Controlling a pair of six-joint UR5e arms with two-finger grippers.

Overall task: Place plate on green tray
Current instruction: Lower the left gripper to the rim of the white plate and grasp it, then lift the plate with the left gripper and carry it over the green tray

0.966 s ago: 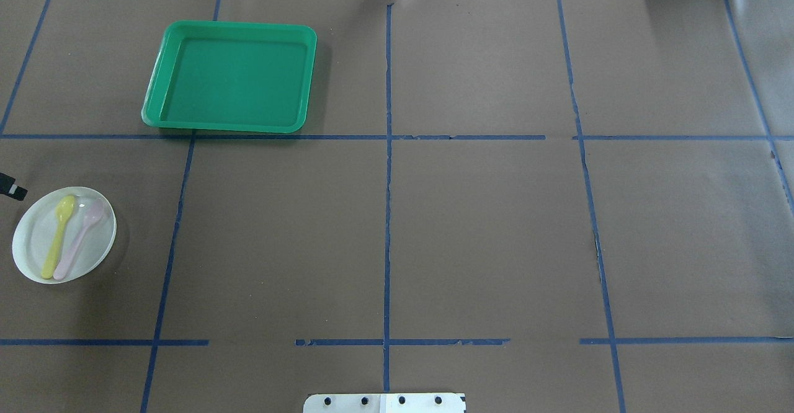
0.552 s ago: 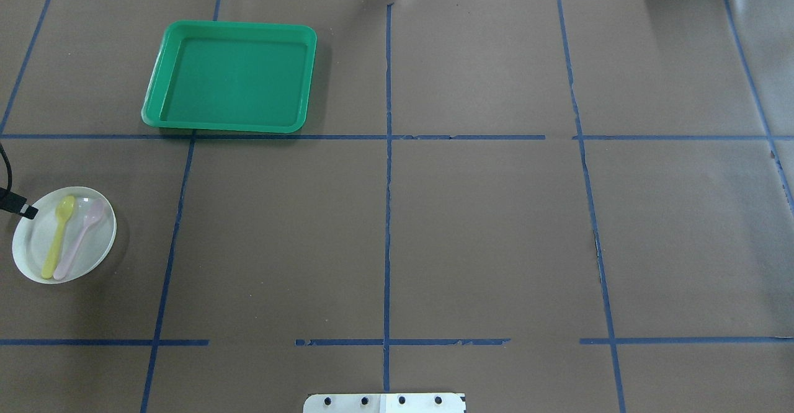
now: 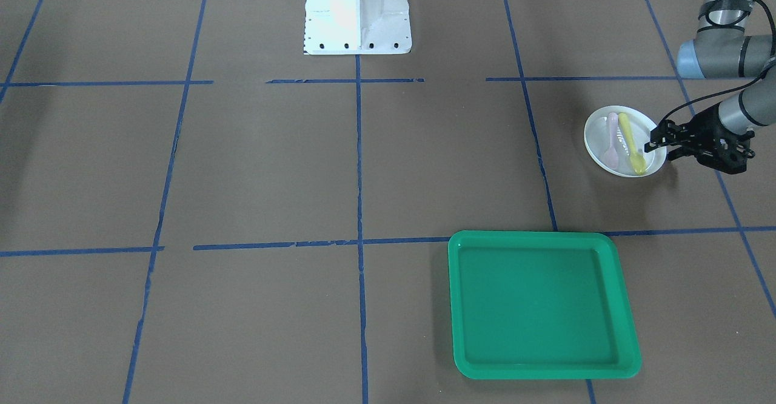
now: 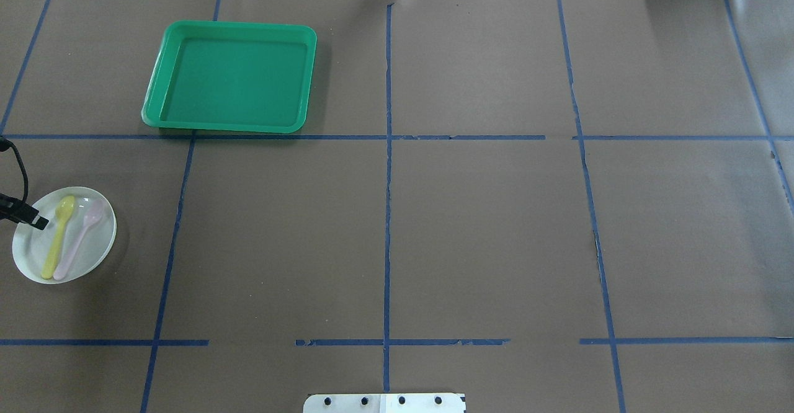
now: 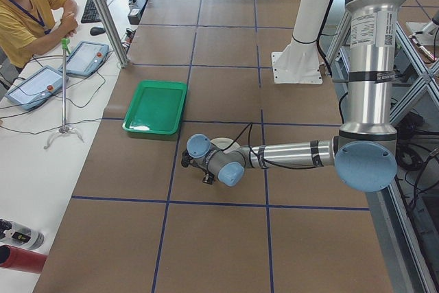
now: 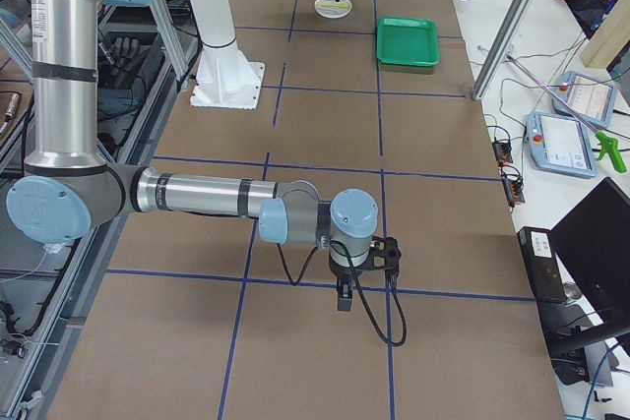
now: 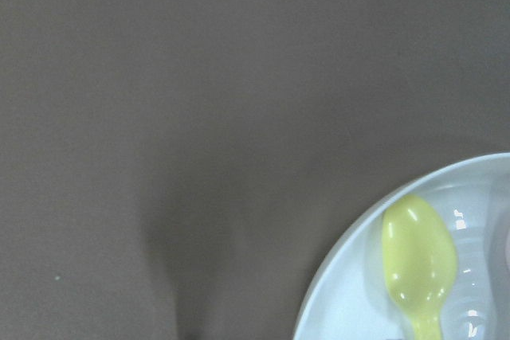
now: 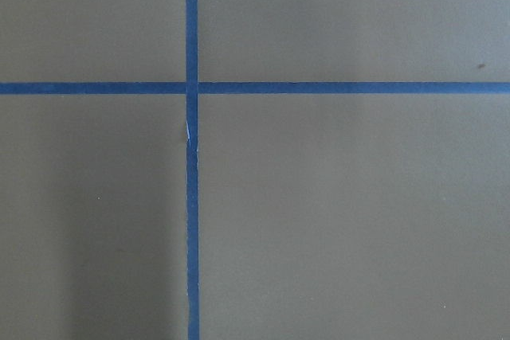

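The white plate point(image 3: 600, 140) lies on the table at my left side and holds a yellow spoon point(image 3: 632, 146) and a pink spoon point(image 3: 612, 140). It also shows in the overhead view point(image 4: 93, 248) and in the left wrist view point(image 7: 351, 308). My left gripper point(image 3: 659, 143) is open and hangs at the plate's outer rim; one of its fingers point(image 4: 31, 217) reaches over that rim. The green tray point(image 3: 545, 307) lies empty farther out, in the overhead view point(image 4: 236, 78) beyond the plate. My right gripper point(image 6: 345, 297) shows only in the exterior right view, over bare table; it is open.
The table is covered in brown paper with blue tape lines point(image 4: 388, 214). The robot's white base point(image 3: 357, 10) stands at the near edge. An operator point(image 5: 27, 12) sits beside the table with tablets point(image 5: 38, 87).
My left gripper has come in from the overhead view's left edge and moved right, from beside the plate to over its rim. Plate, spoons and tray have not moved.
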